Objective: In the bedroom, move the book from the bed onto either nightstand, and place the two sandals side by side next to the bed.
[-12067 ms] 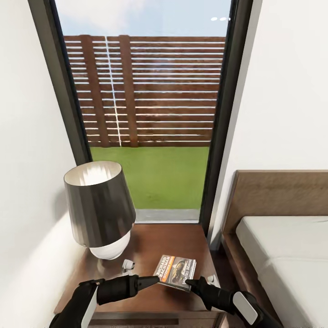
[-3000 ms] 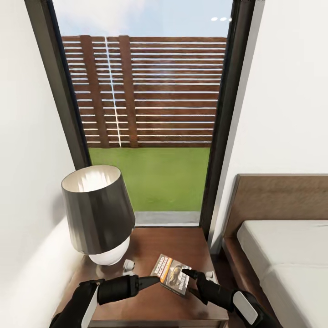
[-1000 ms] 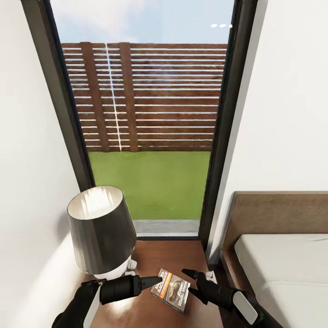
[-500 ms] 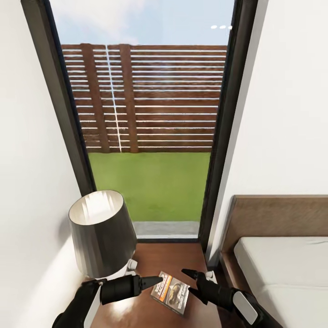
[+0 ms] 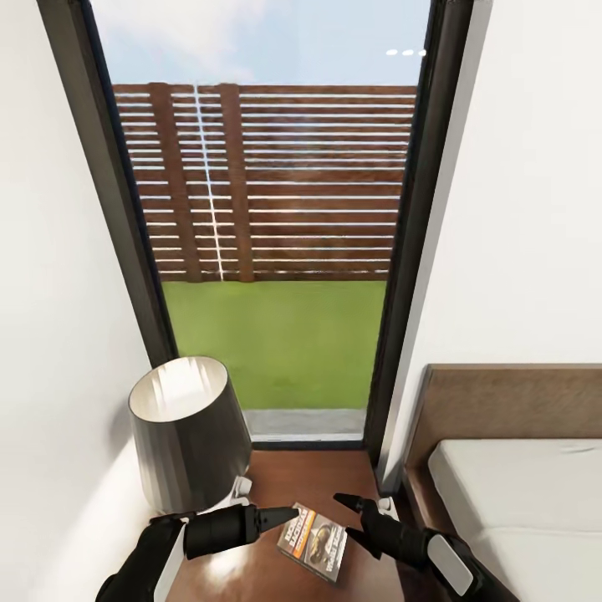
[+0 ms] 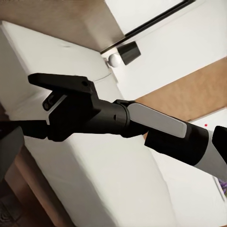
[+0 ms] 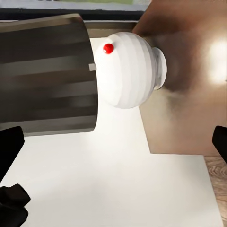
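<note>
Both end effectors are seen low in the head view, on either side of the book (image 5: 313, 541). The right end effector (image 5: 349, 515) is spread wide and grasping nothing; its upper fingertip (image 5: 341, 499) and lower fingertip are held just beside the book's right edge, at about 3 o'clock from it, and no contact can be made out. The left end effector (image 5: 284, 515) is spread wide open just off the book's upper left corner, at about 10 o'clock, and nothing is clenched in it.

The book is found lying flat, cover up, on the dark wooden worktop of the nightstand (image 5: 276, 477), released and apart from the bed (image 5: 518, 493) at 3 o'clock. Compared with twelve seconds back, when it was pinched at its right edge by the right end effector, it is now let go, and it is turned a little more askew. The lamp (image 5: 188, 439) is seen at 10 o'clock from the book, its white base (image 7: 130, 68) close before the right wrist camera.

The view has been raised over the last seconds, so more window and less worktop is shown. The book step is judged complete; the sandals are judged to be next.
</note>
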{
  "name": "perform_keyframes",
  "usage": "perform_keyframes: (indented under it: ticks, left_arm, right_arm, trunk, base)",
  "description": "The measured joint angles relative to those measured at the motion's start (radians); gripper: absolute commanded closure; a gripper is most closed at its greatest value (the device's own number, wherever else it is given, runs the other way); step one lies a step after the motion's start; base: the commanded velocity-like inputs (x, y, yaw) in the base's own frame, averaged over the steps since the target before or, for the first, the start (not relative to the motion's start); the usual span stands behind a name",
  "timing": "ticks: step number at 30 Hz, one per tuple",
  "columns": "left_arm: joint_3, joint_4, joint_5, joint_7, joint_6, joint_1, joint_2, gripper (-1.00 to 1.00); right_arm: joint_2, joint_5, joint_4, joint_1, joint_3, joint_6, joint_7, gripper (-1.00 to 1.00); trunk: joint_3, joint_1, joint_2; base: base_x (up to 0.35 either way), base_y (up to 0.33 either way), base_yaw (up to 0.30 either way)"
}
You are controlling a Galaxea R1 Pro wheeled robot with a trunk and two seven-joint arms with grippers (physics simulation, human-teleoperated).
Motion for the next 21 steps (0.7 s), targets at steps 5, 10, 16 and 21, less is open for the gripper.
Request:
perform_keyframes:
  ticks: [5, 10, 16, 21]
  left_arm:
    - [0.002, 0.001, -0.002, 0.004, 0.0, 0.0, 0.0, -1.0]
    - [0.005, 0.001, -0.003, 0.057, 0.0, 0.0, 0.002, -1.0]
    - [0.006, 0.003, -0.013, 0.13, -0.006, 0.007, 0.021, -1.0]
    - [0.004, 0.061, -0.033, 0.283, -0.094, 0.016, 0.032, -1.0]
  right_arm:
    - [0.0, 0.0, 0.0, 0.0, -0.001, -0.004, -0.001, -1.0]
    - [-0.001, 0.0, 0.0, 0.0, 0.001, -0.008, -0.001, -1.0]
    - [-0.012, 0.007, -0.007, 0.0, 0.004, -0.01, 0.0, -1.0]
    - [-0.111, 0.013, -0.022, 0.002, 0.006, -0.012, -0.001, -1.0]
  trunk:
    - [0.016, -0.019, 0.035]
    - [0.031, -0.038, 0.07]
    - [0.05, -0.061, 0.112]
    - [0.066, -0.081, 0.147]
  base:
    - [0.0, 0.0, 0.0]
    - [0.0, 0.0, 0.0]
    - [0.0, 0.0, 0.0]
    - [0.0, 0.0, 0.0]
